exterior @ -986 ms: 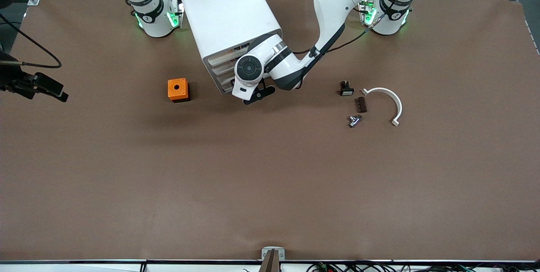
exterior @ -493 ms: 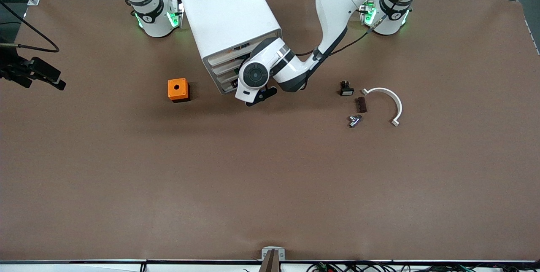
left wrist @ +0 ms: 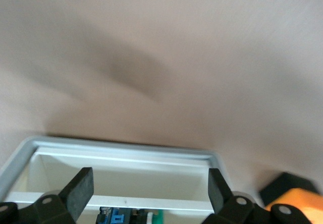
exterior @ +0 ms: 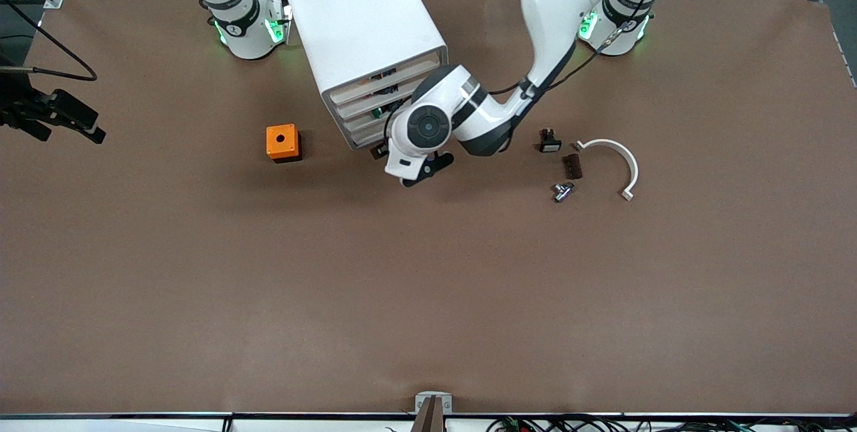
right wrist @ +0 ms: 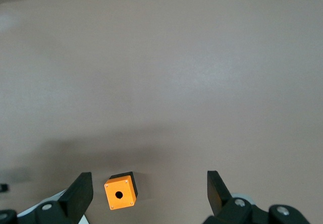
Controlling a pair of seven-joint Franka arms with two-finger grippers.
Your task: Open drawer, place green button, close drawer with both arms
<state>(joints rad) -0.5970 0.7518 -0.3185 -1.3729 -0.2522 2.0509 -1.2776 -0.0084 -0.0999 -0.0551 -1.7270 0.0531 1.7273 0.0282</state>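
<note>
The white cabinet (exterior: 361,23) stands near the arms' bases, its four drawer fronts facing the front camera. My left gripper (exterior: 385,149) is low, just in front of the lower drawers, its jaws wide open and empty (left wrist: 150,183). In the left wrist view the white drawer's rim (left wrist: 126,148) lies between my fingers, and the drawer looks open. The button (left wrist: 132,216), with a blue-black body and a green cap, lies inside it. A green spot (exterior: 379,111) shows in the cabinet front. My right gripper (exterior: 70,125) waits, open, above the table's right-arm end (right wrist: 150,183).
An orange cube (exterior: 282,142) with a black hole sits beside the cabinet toward the right arm's end; it also shows in the right wrist view (right wrist: 120,194). Toward the left arm's end lie a black part with a white face (exterior: 550,141), a brown piece (exterior: 573,165), a metal piece (exterior: 562,191) and a white curved piece (exterior: 619,157).
My left hand has drawn away from the cabinet front, nearer the front camera and toward the left arm's end. My right gripper shifted slightly away from the front camera, then held still.
</note>
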